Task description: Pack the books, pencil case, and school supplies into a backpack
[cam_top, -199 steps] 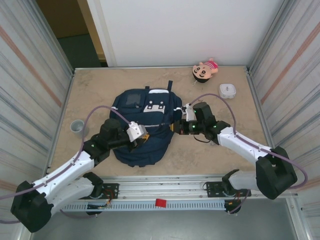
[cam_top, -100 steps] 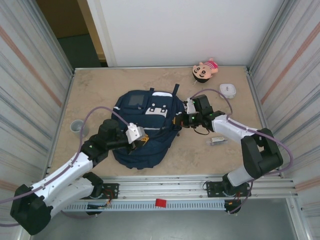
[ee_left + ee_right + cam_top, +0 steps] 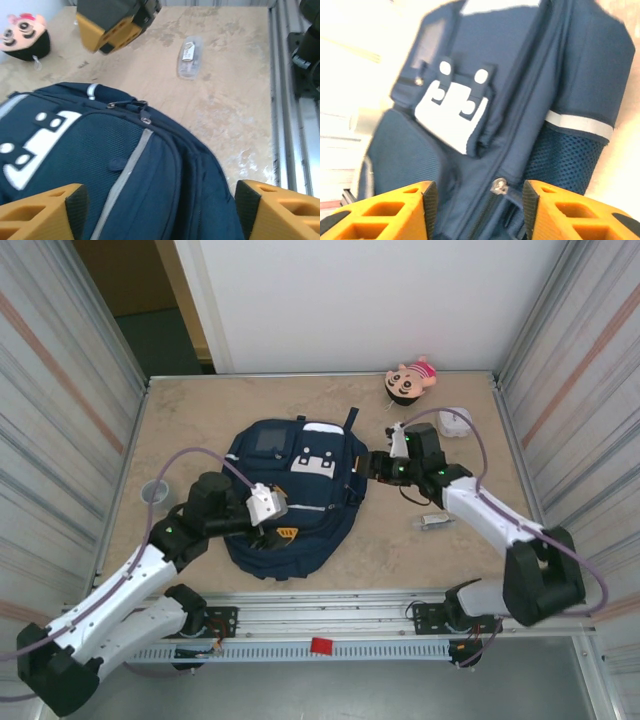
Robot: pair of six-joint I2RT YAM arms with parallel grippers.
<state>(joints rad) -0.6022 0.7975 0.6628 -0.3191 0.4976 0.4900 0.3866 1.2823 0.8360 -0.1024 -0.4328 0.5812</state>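
Two corrugated metal walls (image 3: 60, 390) flanked a beige, marbled table (image 3: 200, 420), with a plain white wall (image 3: 350, 300) at twelve o'clock, a dark doorway (image 3: 150, 330) at eleven and a metal rail (image 3: 330, 615) along the six o'clock edge. Near the table's centre the backpack (image 3: 295, 495) lay flat. It was navy blue fabric with white dotted patches, a grey square panel toward its eleven o'clock corner, a thin pale stripe across the front pocket and dark mesh on one side pocket. In the left wrist view its zip pulls (image 3: 135, 106) sat together on the seam, which looked closed. The clear-greyish oblong piece (image 3: 435, 522) lay on bare table at four o'clock from the backpack, apart from it. A pink plush doll (image 3: 410, 380) rested at one o'clock by the white wall. A white rounded box (image 3: 455, 420) sat at two o'clock, partly crossed by a cable (image 3: 470, 430), and a small grey cup (image 3: 153, 491) sat at nine o'clock. The left gripper (image 3: 160, 210) hung over the backpack's six o'clock part, its orange fingers (image 3: 40, 215) spread wide with only fabric below. The right gripper (image 3: 480, 210) stood at the backpack's three o'clock edge with its jaws also parted, and a metal slider (image 3: 496, 186) lay in the gap, not pinched.
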